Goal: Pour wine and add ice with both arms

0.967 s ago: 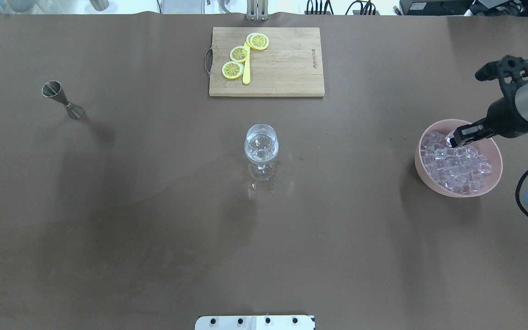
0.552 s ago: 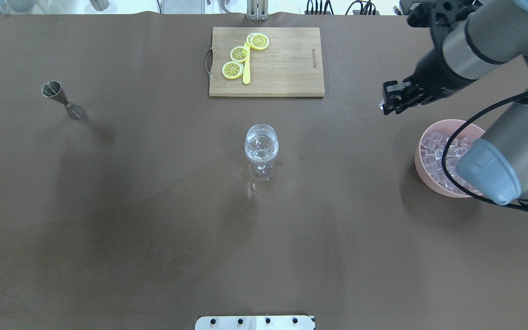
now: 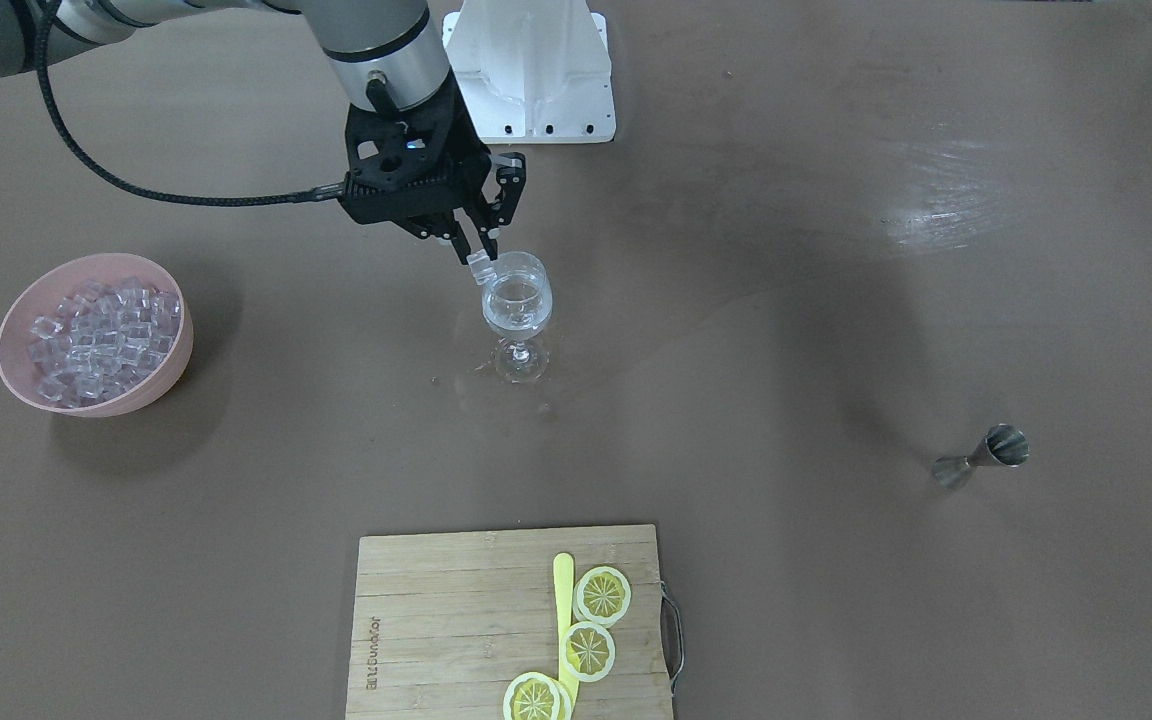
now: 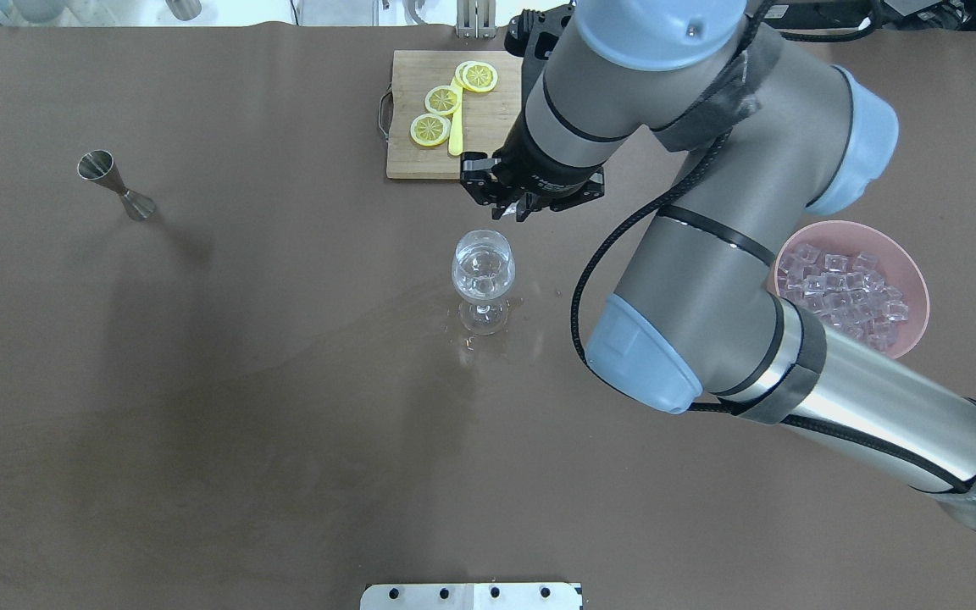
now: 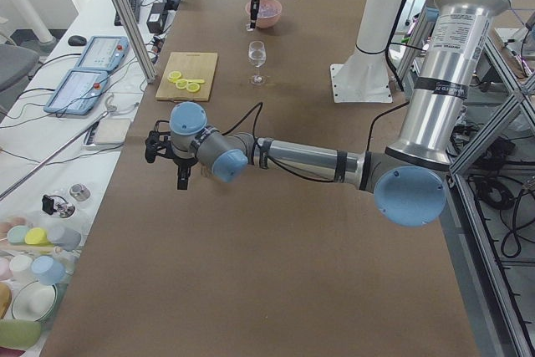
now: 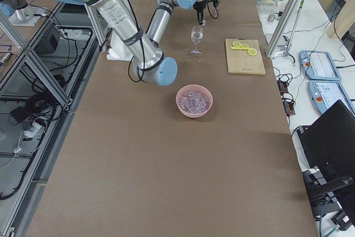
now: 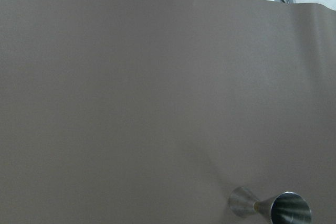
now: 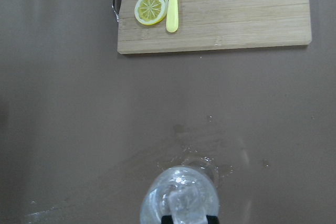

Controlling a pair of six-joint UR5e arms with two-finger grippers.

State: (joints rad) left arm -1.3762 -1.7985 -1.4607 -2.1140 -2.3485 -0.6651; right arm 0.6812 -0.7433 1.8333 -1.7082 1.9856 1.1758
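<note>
1. The white base block (image 4: 471, 596) sits at the robot's edge of the table. The overhead frame cuts off its lower part.
2. The wine glass (image 4: 482, 318) stands upright at mid-table. It holds the wine (image 3: 516, 305). The level is hard to read, since liquid and glass are both clear. A wet patch (image 4: 473, 341) spreads round the foot.
3. The right gripper (image 3: 477, 256) hangs at the glass's rim. Its fingers are clamped on one ice cube (image 3: 482, 267), which sits just above the rim. The right wrist view shows this cube over the glass mouth, with the fingertips cropped by the lower edge. From overhead the cube is barely discernible.
4. The right arm (image 4: 708, 280) reaches in from the robot's right. In the overhead view it hides the near edge of the pink bowl (image 3: 168, 385) and half of the board.
5. The bowl stands well apart from the glass, on the robot's right, heaped with ice (image 3: 101, 335).
6. The left gripper (image 5: 182, 175) hovers on the robot's left, near the steel jigger (image 4: 115, 184). The front view crops it at the frame edge and its wrist view shows no fingers, so I cannot tell whether its jaws are parted. The jigger stands upright.
7. The cutting board (image 3: 436, 600) lies at the far edge. It carries lemon slices (image 3: 601, 595) beside a yellow strip (image 3: 563, 590).
</note>
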